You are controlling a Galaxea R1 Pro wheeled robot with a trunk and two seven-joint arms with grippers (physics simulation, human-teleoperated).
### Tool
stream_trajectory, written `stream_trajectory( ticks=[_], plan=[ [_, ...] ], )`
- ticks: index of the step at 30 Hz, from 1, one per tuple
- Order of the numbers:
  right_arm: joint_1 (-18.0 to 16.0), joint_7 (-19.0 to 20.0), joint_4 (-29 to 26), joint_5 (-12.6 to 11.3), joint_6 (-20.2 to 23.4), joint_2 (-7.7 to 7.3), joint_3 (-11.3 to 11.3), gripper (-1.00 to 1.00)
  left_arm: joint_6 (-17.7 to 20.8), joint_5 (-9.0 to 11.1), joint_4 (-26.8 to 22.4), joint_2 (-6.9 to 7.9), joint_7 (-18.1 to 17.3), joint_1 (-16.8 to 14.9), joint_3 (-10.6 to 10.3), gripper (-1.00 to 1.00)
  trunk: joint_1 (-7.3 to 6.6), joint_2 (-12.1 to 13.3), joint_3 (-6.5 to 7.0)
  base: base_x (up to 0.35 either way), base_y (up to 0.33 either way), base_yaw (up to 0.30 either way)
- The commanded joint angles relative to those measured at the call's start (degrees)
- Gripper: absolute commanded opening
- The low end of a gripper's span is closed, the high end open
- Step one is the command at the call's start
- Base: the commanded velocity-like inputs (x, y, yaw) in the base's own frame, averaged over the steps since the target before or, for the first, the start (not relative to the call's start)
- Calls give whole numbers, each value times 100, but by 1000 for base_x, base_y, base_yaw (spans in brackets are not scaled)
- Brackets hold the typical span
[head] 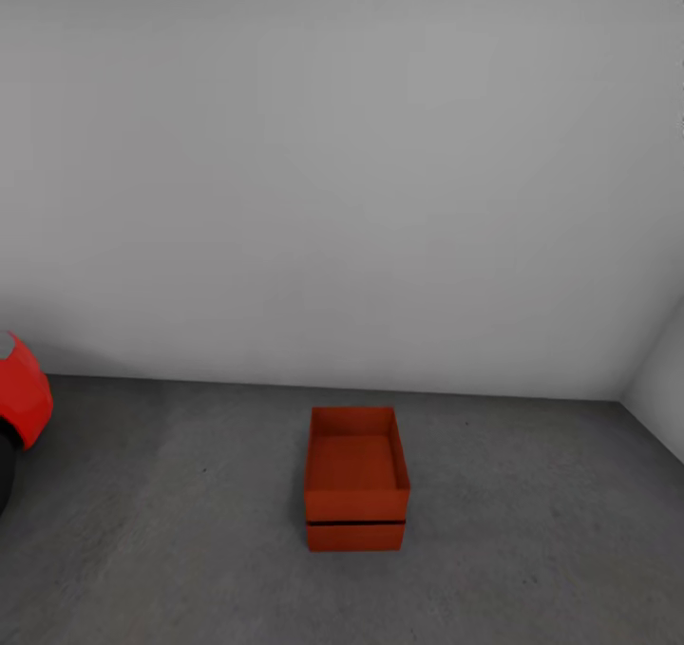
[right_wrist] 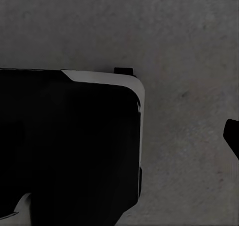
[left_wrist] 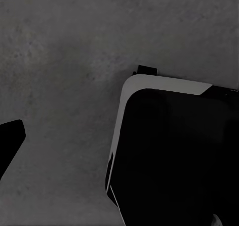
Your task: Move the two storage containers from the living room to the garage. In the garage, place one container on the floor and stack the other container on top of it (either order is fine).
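Two orange-red storage containers stand stacked on the dark grey garage floor point(head: 171, 531), in the middle of the head view. The upper container point(head: 353, 464) sits squarely on the lower container point(head: 354, 537), with a thin dark gap between them, and its inside is empty. Both are well clear of my arms. One dark fingertip point(left_wrist: 10, 140) of my left gripper shows at the edge of the left wrist view, above bare floor. One fingertip point(right_wrist: 232, 136) of my right gripper shows at the edge of the right wrist view. Nothing is held by either.
A plain white wall point(head: 342, 170) rises just behind the stack, and a side wall point(head: 665, 388) meets it at the right. The red car's nose point(head: 24, 403) and a tyre sit at the far left. My black and white base point(left_wrist: 174, 156) point(right_wrist: 69, 146) shows in both wrist views.
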Motion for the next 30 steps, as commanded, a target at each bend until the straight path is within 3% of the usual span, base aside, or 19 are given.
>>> stream_trajectory(
  ticks=[1, 30],
  plan=[
    [-8, 17, 18, -61, -35, 0, 46, 100, -19, 42, 5, -1, 8, -4, -17, 100, 2, -9, -1, 0, 0, 0],
    [-8, -45, 22, -54, -31, -1, 52, 100, -20, 46, 5, -1, 11, -4, -17, 100, 2, -9, 268, 0, 0, 0]
  ],
)
